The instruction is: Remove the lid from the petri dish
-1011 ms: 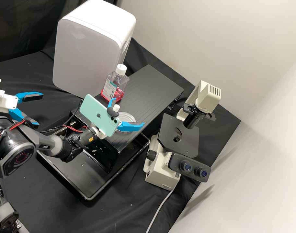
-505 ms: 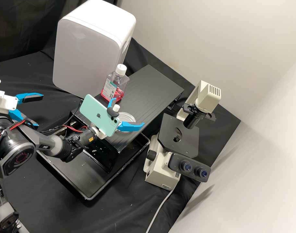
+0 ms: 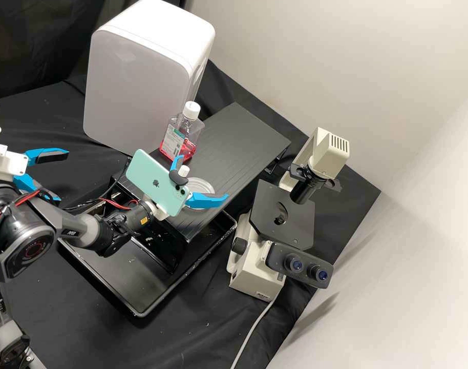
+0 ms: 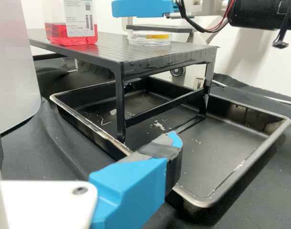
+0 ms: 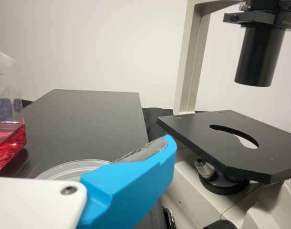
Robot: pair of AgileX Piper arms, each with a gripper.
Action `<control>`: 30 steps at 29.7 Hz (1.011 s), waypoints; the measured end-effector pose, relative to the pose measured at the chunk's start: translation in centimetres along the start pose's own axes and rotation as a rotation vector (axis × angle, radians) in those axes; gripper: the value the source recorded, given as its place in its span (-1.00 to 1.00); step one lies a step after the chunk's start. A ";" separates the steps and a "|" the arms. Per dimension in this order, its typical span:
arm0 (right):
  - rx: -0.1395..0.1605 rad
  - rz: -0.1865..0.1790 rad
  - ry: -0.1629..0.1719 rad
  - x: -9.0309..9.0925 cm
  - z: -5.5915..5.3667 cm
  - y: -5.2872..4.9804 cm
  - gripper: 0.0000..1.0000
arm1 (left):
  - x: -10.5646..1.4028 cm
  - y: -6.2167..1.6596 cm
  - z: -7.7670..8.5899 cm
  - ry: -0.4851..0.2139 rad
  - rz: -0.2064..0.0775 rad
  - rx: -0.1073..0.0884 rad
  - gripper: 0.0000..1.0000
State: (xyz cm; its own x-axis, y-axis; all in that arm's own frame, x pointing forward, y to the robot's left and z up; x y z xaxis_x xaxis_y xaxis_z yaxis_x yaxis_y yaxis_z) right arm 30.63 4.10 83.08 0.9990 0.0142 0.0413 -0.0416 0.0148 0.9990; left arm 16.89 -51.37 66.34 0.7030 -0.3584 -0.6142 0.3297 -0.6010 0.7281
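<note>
Lid [image 4: 148, 34] sits on petri dish [image 3: 204, 186] inside the open right end effector [image 3: 202, 178], ready for grabbing; left end effector [image 3: 60, 173] hangs open too

High view overlooks bench [image 3: 193, 328]; wrist views low, close, seemingly sharing black shelf [image 3: 234, 143].

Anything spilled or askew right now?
Only pale flecks scattered across the floor of the shallow black metal tray, like dried residue. The clear lidded petri dish sits level on the black ribbed rack.
</note>
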 end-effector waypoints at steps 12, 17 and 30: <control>0.000 0.000 0.000 0.0 0.0 0.0 1.00 | 0.1 -0.25 0.1 0.005 -0.009 -0.004 1.00; 0.000 0.000 0.000 0.0 0.0 0.0 1.00 | 0.1 -0.25 0.1 0.005 -0.009 -0.004 1.00; 0.000 0.000 0.000 0.0 0.0 0.0 1.00 | 0.1 -0.25 0.1 0.005 -0.009 -0.004 1.00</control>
State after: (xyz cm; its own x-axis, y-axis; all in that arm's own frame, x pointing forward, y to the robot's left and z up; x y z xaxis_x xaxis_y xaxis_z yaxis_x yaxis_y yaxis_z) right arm 30.63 4.10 83.08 0.9990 0.0142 0.0413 -0.0416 0.0148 0.9990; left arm 16.80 -51.29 66.09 0.7034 -0.3494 -0.6190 0.3382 -0.6014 0.7238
